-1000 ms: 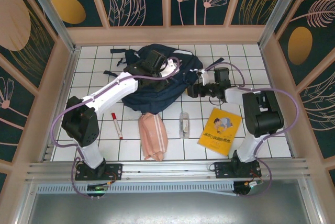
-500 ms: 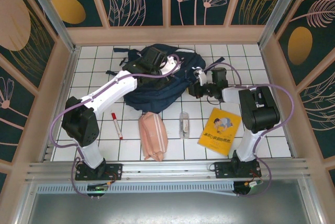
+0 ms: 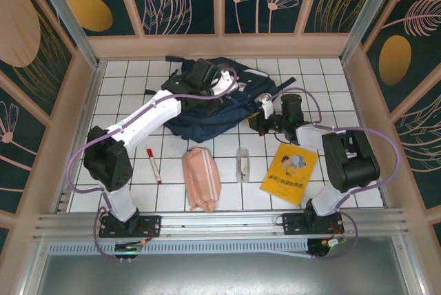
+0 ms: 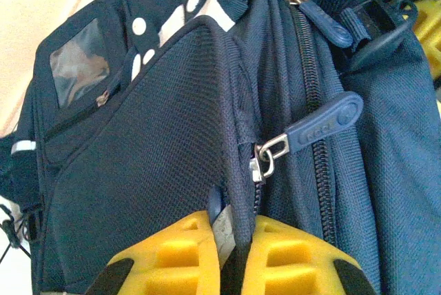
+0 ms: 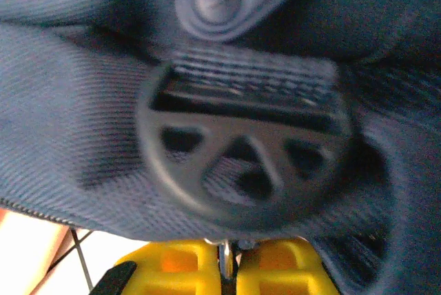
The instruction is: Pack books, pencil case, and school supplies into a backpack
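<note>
- Pencil case (image 3: 201, 179) lies nearest, left of centre on the table (image 3: 124, 88). It is soft and will sag, so take it across the middle.
- Book (image 3: 290, 171) lies flat to the right, close to the right arm's base. It looks thin, stiff and light, and hard to get under, so one edge is likely the place to pinch.
- Marker (image 3: 153, 165) lies to the left, and the clear case (image 3: 242, 164) sits between pencil case and book. Both are small and hard and may roll or slip; grip each across its short side.
- Right gripper (image 5: 229, 257) is at the right edge of the backpack (image 3: 220, 117), pads pressed together below a round buckle (image 5: 244, 164). A thin sliver shows between them — what it is I cannot tell.
- The backpack lies at the far middle. It is limp and bulky and will fold rather than lift, so seams, straps and a zip pull (image 4: 324, 126) are the handholds.
- Left gripper (image 4: 234, 240) is over its far part, closed tight on a ridge of the fabric beside a zip.
- Open tiles lie between the near row and the backpack. The far wall (image 3: 220, 47) stands close behind it — little slack there.
</note>
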